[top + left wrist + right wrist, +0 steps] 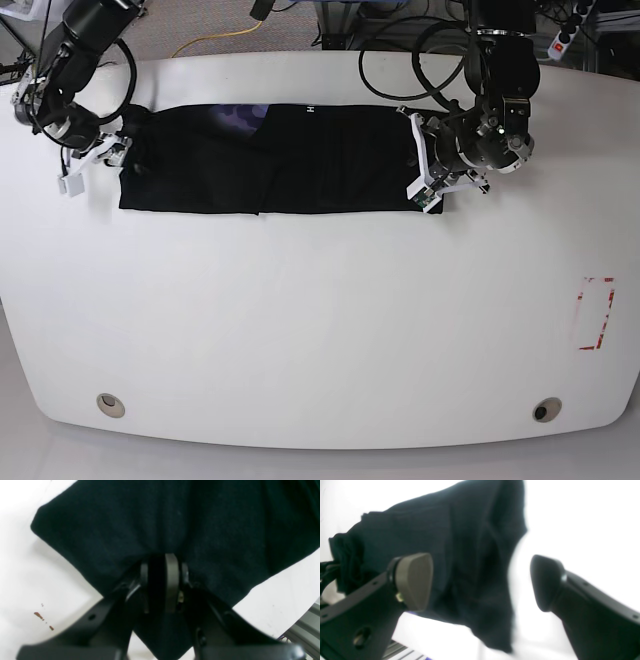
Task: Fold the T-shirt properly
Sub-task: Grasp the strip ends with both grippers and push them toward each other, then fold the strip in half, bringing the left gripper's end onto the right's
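Shirt: the black T-shirt [270, 160] lies on the white table [320, 330] as a long flat band stretching between the two grippers; a bit of purple print [240, 117] shows on its far edge, closer to the right gripper's end.
Left gripper: the left gripper [162, 580] sits at one short end of the band, its jaws nearly together and pinching the black cloth; fabric spreads out ahead of it and to both sides.
Right gripper: the right gripper [480, 582] is at the other short end, its jaws spread wide and holding nothing; the cloth lies just ahead of it, behind the gap and the left-hand pad [413, 580].
Table marks: small brown specks [42, 618] lie on the table beside the left gripper; a red outlined rectangle [596, 313] is well away from both grippers.
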`<action>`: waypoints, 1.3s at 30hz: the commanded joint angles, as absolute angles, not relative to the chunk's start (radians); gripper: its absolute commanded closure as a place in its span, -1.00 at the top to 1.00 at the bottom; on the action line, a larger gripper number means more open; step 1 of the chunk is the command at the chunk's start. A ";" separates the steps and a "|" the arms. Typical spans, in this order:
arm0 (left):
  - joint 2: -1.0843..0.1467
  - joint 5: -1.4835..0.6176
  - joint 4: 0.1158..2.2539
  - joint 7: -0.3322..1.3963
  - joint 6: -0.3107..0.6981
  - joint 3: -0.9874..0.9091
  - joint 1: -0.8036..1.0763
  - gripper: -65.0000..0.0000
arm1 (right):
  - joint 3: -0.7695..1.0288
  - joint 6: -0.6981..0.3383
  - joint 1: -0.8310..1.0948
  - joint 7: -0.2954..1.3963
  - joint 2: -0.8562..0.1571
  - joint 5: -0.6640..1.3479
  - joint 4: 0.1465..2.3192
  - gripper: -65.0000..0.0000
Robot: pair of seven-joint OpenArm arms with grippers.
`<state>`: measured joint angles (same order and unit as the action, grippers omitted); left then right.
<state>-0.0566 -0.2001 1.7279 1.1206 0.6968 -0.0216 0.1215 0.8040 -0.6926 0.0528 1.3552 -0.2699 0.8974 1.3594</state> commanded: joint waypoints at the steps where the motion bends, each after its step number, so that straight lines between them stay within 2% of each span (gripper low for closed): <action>1: -0.058 -0.196 1.738 1.135 0.698 -0.021 0.117 -0.80 | 0.792 -0.698 0.042 1.345 -0.266 0.923 1.376 0.79; 3: -0.058 -0.196 1.738 1.135 0.698 -0.021 0.116 -0.80 | 0.776 -0.698 0.042 1.345 -0.242 0.921 1.376 0.79; 5: -0.059 -0.196 1.738 1.133 0.698 -0.021 0.116 -0.80 | 0.768 -0.698 0.042 1.342 -0.220 0.918 1.376 0.64; 7: -0.059 -0.196 1.735 1.133 0.698 -0.021 0.114 -0.80 | 0.768 -0.698 0.042 1.330 -0.209 0.917 1.376 0.35; 12: -0.056 -0.194 1.730 1.130 0.698 -0.019 0.110 -0.79 | 0.766 -0.698 0.042 1.303 -0.216 0.917 1.377 -0.71; 13: -0.054 -0.194 1.724 1.130 0.698 -0.019 0.110 -0.79 | 0.766 -0.698 0.042 1.303 -0.222 0.917 1.380 -0.84; 15: -0.051 -0.194 1.701 1.130 0.698 -0.018 0.097 -0.79 | 0.766 -0.698 0.044 1.302 -0.240 0.917 1.425 -0.98; 22: 0.024 -0.196 1.563 1.130 0.698 -0.016 0.016 -0.79 | 0.765 -0.593 0.090 1.303 -0.248 0.835 1.748 -1.00; 27: 0.097 -0.196 1.477 1.129 0.698 -0.016 -0.041 -0.79 | 0.685 -0.581 0.122 1.307 -0.243 0.780 1.962 -1.00; 32: 0.157 -0.196 1.448 1.129 0.698 -0.015 -0.051 -0.79 | 0.601 -0.581 0.159 1.307 -0.232 0.794 2.026 -1.00; 39: 0.157 -0.194 1.446 1.129 0.698 0.012 -0.051 -0.79 | 0.549 -0.581 0.159 1.307 -0.156 0.912 2.025 -1.00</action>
<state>0.1570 -0.2253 1.4452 1.0935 0.6975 -0.0025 -0.0483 0.5522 -0.5766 0.1699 1.3319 -0.1577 0.8631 2.0075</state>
